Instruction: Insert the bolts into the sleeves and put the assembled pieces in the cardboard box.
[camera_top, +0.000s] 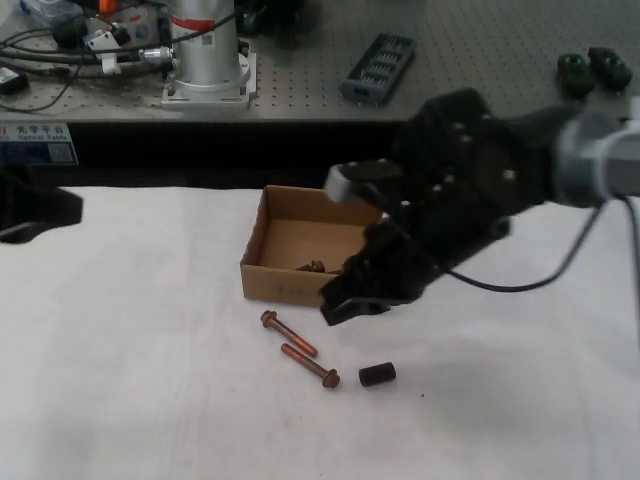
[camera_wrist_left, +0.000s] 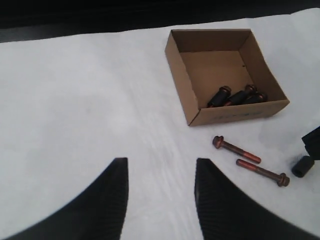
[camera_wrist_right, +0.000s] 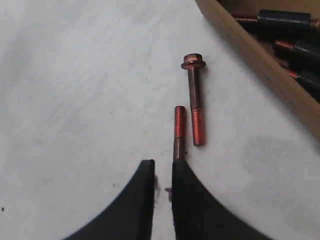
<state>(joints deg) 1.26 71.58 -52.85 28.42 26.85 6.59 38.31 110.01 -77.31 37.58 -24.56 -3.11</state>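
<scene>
Two copper bolts (camera_top: 288, 334) (camera_top: 310, 364) lie on the white cloth in front of the cardboard box (camera_top: 262, 282). A loose black sleeve (camera_top: 377, 375) lies just right of them. Several assembled pieces (camera_wrist_left: 235, 96) rest inside the box (camera_wrist_left: 182, 90). My right gripper (camera_wrist_right: 163, 165) hovers over the bolts, fingers almost together with nothing between them. One bolt (camera_wrist_right: 195, 100) lies in full view and the other (camera_wrist_right: 179, 132) runs under a fingertip. My left gripper (camera_wrist_left: 160, 165) is open over bare cloth, well left of the box.
Behind the cloth runs a dark perforated bench with a metal post (camera_top: 207, 50), cables, a black rack (camera_top: 378, 65) and small green-black parts (camera_top: 595, 68). The right arm's cable (camera_top: 560, 265) hangs right of the box. White cloth spreads left and in front.
</scene>
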